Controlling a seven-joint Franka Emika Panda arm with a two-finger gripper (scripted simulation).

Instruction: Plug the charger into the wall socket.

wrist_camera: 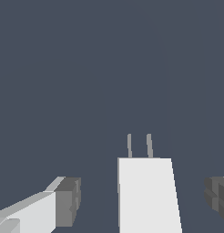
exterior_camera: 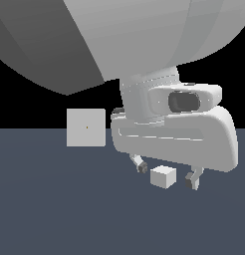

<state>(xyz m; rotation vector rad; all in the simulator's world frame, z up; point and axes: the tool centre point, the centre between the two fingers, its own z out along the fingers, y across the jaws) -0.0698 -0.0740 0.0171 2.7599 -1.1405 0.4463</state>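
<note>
**Ana:** White-grey, that little charger (exterior_camera: pixel 163 177), and it sits on the dark worktop (exterior_camera: pixel 55 209) between the two fingers of the gripper (exterior_camera: pixel 168 174). The jaws stand wide open, holding nothing, with a clear gap on each side of the cube in the wrist view.

**Ben:** So what could go wrong from here?

**Ana:** The gaps look uneven. If one fingertip (wrist_camera: pixel 68 201) meets the charger (wrist_camera: pixel 148 193) first as the jaws close, I judge it would push or twist the cube, and the two thin prongs (wrist_camera: pixel 139 145) would end up skewed. A skewed grasp would carry over to the wall socket (exterior_camera: pixel 86 127), where the target is only a tiny dark dot at the panel's centre.

**Ben:** And closing too high?

**Ana:** Then the pads might catch only the top edge and the cube could slip out on lifting. How deep the fingers sit I cannot tell.

**Ben:** Anything in the way?

**Ana:** Nothing lies between charger and socket. The panel stands upright, well apart, toward the exterior view's left. Only the arm's own bulk blocks sight there.
</note>
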